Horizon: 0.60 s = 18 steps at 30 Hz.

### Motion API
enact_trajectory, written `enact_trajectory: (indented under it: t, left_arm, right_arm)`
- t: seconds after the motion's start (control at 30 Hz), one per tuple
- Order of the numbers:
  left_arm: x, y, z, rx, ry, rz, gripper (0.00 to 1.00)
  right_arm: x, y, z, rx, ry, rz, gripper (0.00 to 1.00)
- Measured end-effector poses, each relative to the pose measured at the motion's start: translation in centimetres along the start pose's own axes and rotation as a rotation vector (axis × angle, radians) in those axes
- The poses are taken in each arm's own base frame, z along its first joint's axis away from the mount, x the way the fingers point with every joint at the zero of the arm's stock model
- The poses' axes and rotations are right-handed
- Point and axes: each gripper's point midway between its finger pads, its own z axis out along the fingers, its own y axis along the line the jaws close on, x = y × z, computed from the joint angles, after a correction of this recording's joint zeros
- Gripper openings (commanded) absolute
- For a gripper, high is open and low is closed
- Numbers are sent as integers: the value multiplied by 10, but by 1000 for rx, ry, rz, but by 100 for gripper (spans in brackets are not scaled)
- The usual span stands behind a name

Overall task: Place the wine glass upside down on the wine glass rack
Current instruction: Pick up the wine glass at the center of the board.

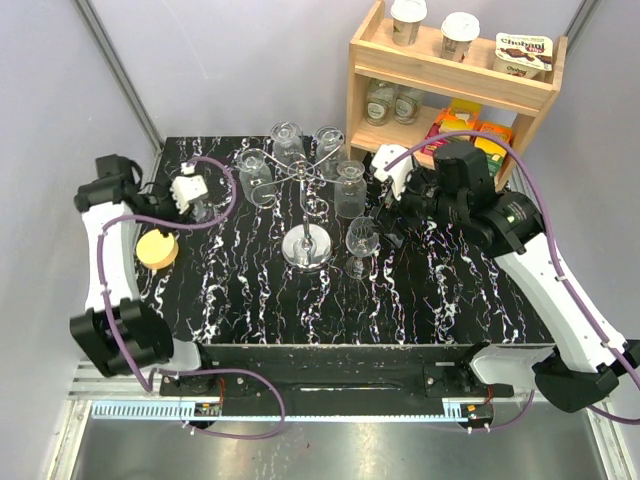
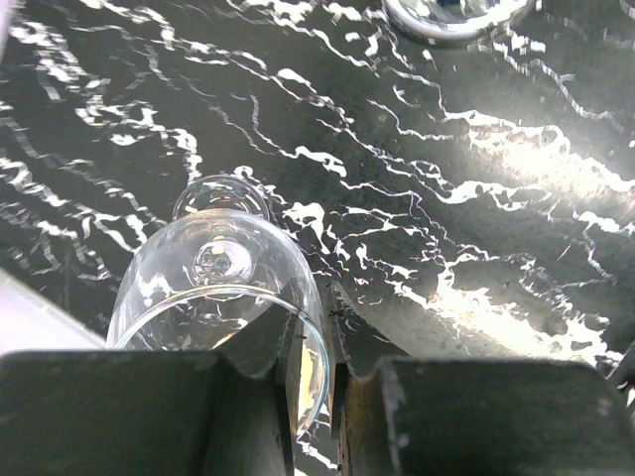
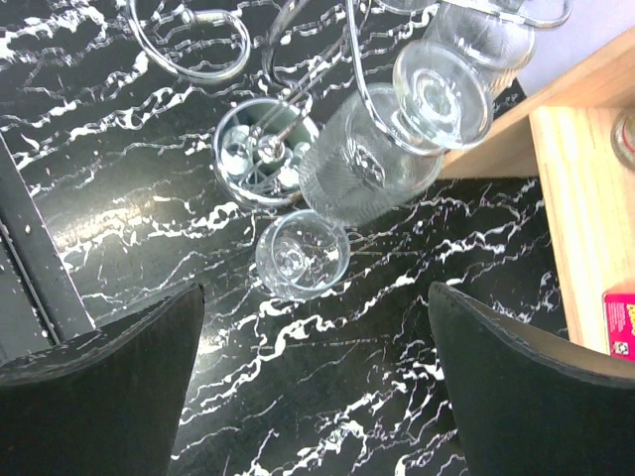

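The left end effector (image 2: 316,372) is clamped on the rim of a clear wine glass (image 2: 223,288). The thin wall of the bowl runs through the narrow slot between its two dark fingers, one finger seemingly inside the bowl and one outside. The bowl opens toward the fingers, with the stem and round foot just beyond, seen against the black, white-veined marble worktop (image 2: 476,198). Whether the foot touches it cannot be told. A rim pinch gives little purchase on smooth, brittle glass. The rest of the lift likely wants to be slow and straight up, with no extra squeeze, before the wrist rolls over to turn the bowl mouth down.

Farther ahead of those fingers and to their right stands the shiny silver wire wine glass rack (image 1: 307,250), its curled arms already carrying several upturned glasses (image 1: 350,188). The safest approach is probably toward a bare arm on the side facing the left end effector. The stem would slide sideways into the curl so the foot rests on the wire, clear of the hung bowls.

Beyond the rack, the right end effector (image 3: 316,297) hovers with fingers spread wide, holding nothing. Directly below it a small upright stemmed glass (image 3: 301,255) stands beside the rack's base.
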Motion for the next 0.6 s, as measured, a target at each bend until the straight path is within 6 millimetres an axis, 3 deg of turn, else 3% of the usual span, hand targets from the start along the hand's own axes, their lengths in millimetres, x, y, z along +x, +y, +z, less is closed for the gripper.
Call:
enact_trajectory:
  t: [0.1,0.27,0.4,0.6]
  left_arm:
    - [-20,-6,-35,-99,-65,-21,0]
    - [-66,-11,-87,-280,-211,-60,0]
    - [-119,-17,-121,-381,-382,-69,0]
    - [-203,-25,-174,-428,-697,-79,0]
  right_arm:
    - [-13,2,-8,-13,-34,9,99]
    - [-55,5,-24,-47,-152,50,99]
    - [-89,10,-30,-104,-242,106,97]
    - [-126,19,-20,-224,-348,223,96]
